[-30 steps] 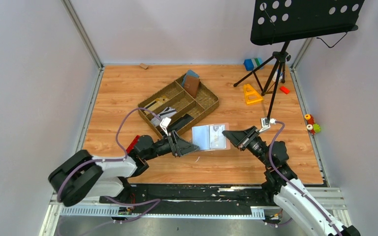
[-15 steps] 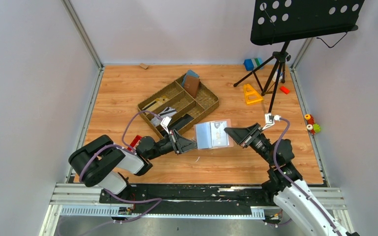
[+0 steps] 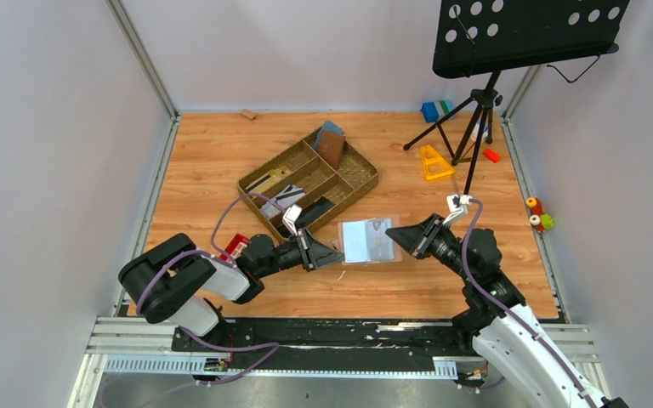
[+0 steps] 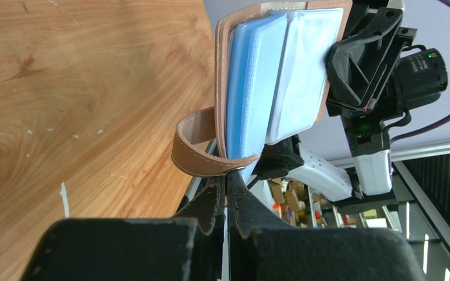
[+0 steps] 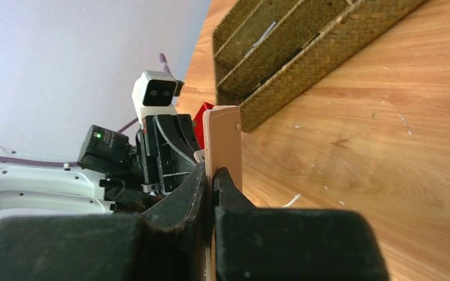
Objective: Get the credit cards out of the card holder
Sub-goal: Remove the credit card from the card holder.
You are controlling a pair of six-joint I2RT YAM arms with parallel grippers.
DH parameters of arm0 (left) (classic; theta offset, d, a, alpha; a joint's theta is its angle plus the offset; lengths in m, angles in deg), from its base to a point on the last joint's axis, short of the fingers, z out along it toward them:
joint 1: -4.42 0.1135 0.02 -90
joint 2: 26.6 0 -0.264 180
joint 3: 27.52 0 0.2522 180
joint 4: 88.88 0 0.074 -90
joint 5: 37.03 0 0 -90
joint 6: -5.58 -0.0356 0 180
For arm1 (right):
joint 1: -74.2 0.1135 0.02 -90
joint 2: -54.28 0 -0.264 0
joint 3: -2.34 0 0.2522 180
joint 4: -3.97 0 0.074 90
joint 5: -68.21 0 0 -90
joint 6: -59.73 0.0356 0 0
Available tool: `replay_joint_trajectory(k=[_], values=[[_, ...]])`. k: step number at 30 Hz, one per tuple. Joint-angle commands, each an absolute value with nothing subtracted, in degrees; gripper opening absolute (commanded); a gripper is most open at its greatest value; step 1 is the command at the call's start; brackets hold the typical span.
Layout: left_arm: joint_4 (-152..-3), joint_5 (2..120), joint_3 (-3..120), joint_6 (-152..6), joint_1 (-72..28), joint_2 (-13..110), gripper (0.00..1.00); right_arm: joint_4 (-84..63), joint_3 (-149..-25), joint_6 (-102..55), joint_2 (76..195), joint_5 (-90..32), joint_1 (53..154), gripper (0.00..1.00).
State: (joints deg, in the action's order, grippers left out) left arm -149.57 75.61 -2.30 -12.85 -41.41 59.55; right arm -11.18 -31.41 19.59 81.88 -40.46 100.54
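The card holder hangs open above the table between my two grippers, tan outside, blue-grey sleeves facing up. Pale credit cards show through the sleeves. My right gripper is shut on the tan cover's right edge; in the right wrist view the cover stands upright between my right gripper's jaws. My left gripper is shut at the holder's left lower corner. In the left wrist view my left gripper touches the looped tan tab from below; the tab runs across the tips and I see nothing pinched. The sleeves stand above it.
A woven tray with several compartments lies behind the holder; a reddish-brown wallet sits in its far corner. A red block is by my left arm. A music stand's tripod, a yellow triangle and small toys are at the right.
My left gripper's jaws have gone from wide open to shut under the tab. The left arm's elbow has swung in toward the middle. The card holder has shifted slightly right and nearer.
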Motion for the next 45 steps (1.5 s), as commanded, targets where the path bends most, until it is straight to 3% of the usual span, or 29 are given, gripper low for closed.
replay_joint_trajectory(k=[1,10,13,21,32,39,45], values=[[-146.6,73.0,0.9,-17.0,-42.6,58.2,0.0,-14.0,-30.6,17.7,82.9,-42.8,101.1,0.0],[-118.4,65.5,6.7,-29.7,-46.3,50.2,0.0,-9.3,-27.5,15.5,90.0,-42.7,101.4,0.02],[-115.4,64.6,7.0,-31.6,-46.4,48.2,0.02,-8.6,-27.1,15.2,92.7,-42.4,101.7,0.03],[-121.9,69.0,7.5,-29.7,-46.4,53.7,0.27,-2.3,-23.6,18.1,96.9,-43.5,102.8,0.0],[-139.2,72.4,6.8,-21.9,-46.4,68.9,0.58,-2.7,-20.3,19.5,93.1,-40.7,103.1,0.0],[-148.2,72.3,3.6,-18.2,-45.5,69.9,0.7,-5.3,-20.2,18.9,91.0,-38.9,103.1,0.0],[-153.2,73.9,3.2,-16.3,-44.7,70.9,0.71,-3.8,-19.9,19.6,91.5,-40.0,103.1,0.0]])
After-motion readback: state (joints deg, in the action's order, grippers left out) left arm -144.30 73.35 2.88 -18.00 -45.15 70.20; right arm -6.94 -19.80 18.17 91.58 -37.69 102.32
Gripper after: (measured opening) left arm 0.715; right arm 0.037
